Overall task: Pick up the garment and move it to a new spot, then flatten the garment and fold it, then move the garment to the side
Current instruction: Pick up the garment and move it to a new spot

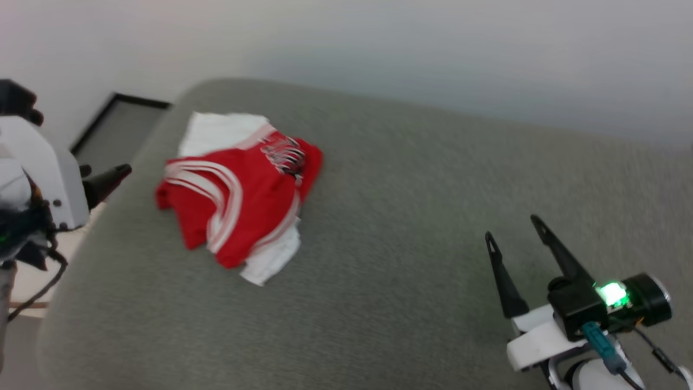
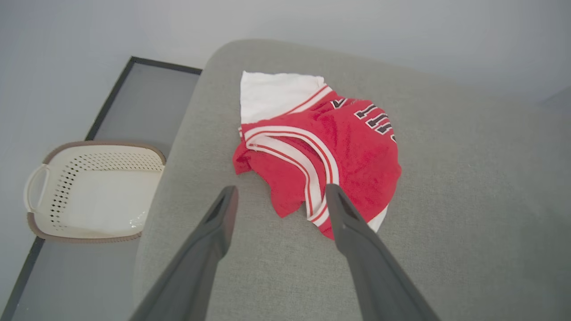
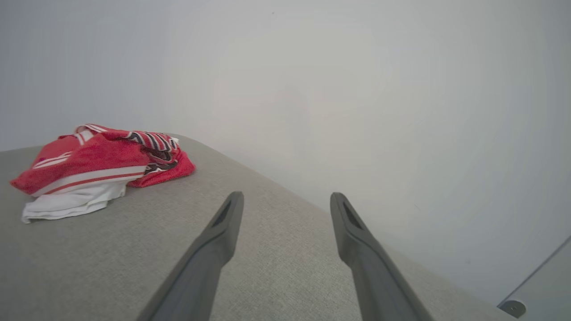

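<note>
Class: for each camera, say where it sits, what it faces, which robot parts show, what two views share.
Head view: on the head, looking down at the garment on the cushion; right gripper lower right, left arm at left.
Left wrist view: near the garment, looking down; left gripper open; basket beside cushion.
Right wrist view: low, looking across cushion toward wall; right gripper open.
All three share garment and cushion.

Black, white-outlined lettering (image 2: 374,118) stands on the red garment (image 2: 352,156), creased and partly folded under. No word or number is legible.
</note>
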Motion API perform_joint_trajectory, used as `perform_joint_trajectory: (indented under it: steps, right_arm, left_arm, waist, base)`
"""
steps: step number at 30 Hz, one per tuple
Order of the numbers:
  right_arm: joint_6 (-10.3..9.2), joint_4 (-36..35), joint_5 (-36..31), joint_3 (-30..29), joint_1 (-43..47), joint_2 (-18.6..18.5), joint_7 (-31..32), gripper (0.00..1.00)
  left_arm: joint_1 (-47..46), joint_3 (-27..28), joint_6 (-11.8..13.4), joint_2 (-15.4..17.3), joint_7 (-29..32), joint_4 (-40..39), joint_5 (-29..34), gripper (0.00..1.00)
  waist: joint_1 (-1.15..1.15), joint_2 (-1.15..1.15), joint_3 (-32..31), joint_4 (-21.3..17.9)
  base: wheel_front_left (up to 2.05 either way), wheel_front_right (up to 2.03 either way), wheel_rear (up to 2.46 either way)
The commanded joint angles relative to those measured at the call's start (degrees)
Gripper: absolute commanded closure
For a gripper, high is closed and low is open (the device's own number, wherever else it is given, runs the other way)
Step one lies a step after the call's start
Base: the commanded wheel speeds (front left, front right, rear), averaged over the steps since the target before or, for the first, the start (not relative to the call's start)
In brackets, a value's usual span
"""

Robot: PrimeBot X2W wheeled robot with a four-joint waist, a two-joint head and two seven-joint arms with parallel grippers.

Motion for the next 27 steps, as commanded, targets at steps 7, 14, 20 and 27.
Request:
perform_joint_trajectory:
  steps: [7, 14, 20, 27]
  right_arm:
    - [-0.09, -4.18, -2.42, -1.09, -3.02, -0.08, 1.75, 0.0]
    - [-0.09, -8.71, -3.78, -1.13, -4.5, -0.07, 3.52, 0.0]
    - [-0.09, -11.49, -4.35, -0.7, -5.75, -0.07, 4.64, 0.0]
    - [-0.09, -14.19, -4.55, -1.13, -6.31, -0.07, 5.87, 0.0]
  left_arm:
    - [-7.5, -5.08, -0.18, 1.35, 5.42, 9.46, -5.26, 0.0]
    - [-15.87, -7.24, -0.18, 0.53, 9.45, 19.76, -6.46, 0.0]
    - [-20.4, -10.36, 0.44, -1.56, 12.56, 28.47, -4.96, 0.0]
    - [-19.71, -11.96, 2.6, -7.73, 11.2, 37.51, -4.95, 0.0]
  waist:
    - [0.0, 0.0, 13.98, -10.12]
    - [0.0, 0.0, 19.78, -12.51]
    - [0.0, 0.0, 23.96, -14.05]
    - [0.0, 0.0, 26.73, -14.42]
  base:
    - [0.0, 0.0, 0.0]
    - [0.0, 0.0, 0.0]
    - [0.0, 0.0, 0.0]
    - [0.0, 0.0, 0.0]
